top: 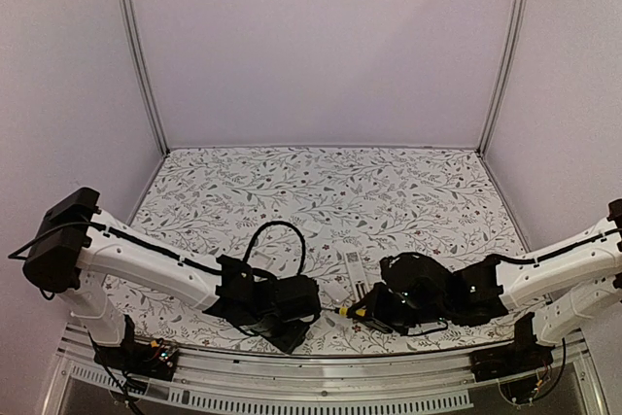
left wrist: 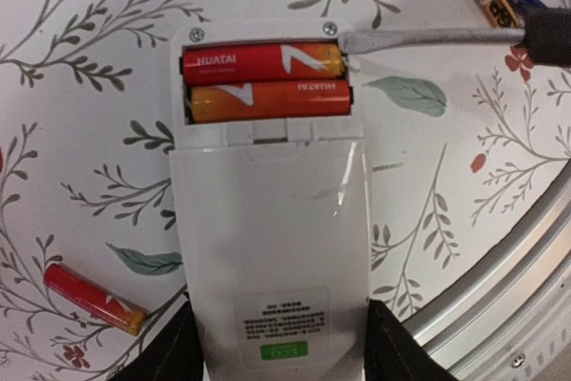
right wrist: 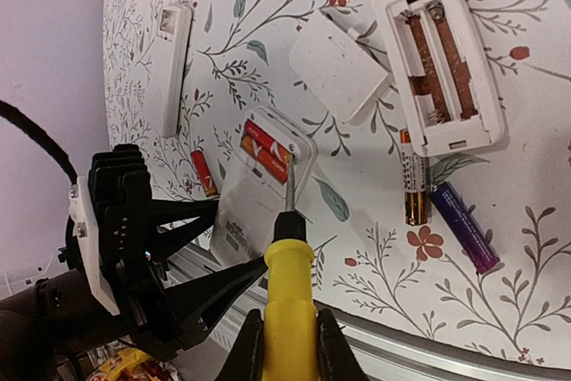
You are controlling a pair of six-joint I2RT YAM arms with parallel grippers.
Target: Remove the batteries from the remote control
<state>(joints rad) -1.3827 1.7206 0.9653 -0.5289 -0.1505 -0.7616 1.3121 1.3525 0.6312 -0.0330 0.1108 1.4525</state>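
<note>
A white remote control (left wrist: 268, 220) lies back side up on the floral table, and my left gripper (left wrist: 281, 345) is shut on its lower end, one black finger on each side. Its battery bay is uncovered and holds two red and orange batteries (left wrist: 263, 62) side by side. My right gripper (right wrist: 287, 345) is shut on a yellow-handled screwdriver (right wrist: 287, 301). The screwdriver's metal tip (left wrist: 357, 42) touches the right end of the upper battery. A loose red battery (left wrist: 94, 299) rests on the table left of the remote.
A second remote (right wrist: 446, 51) with an empty battery bay lies further out, with a loose white cover (right wrist: 339, 64) beside it. A gold-and-black battery (right wrist: 413, 180) and a blue-purple one (right wrist: 464, 227) lie near it. A third remote (right wrist: 169, 69) lies farther left. The table's metal rail (left wrist: 500, 292) runs close by.
</note>
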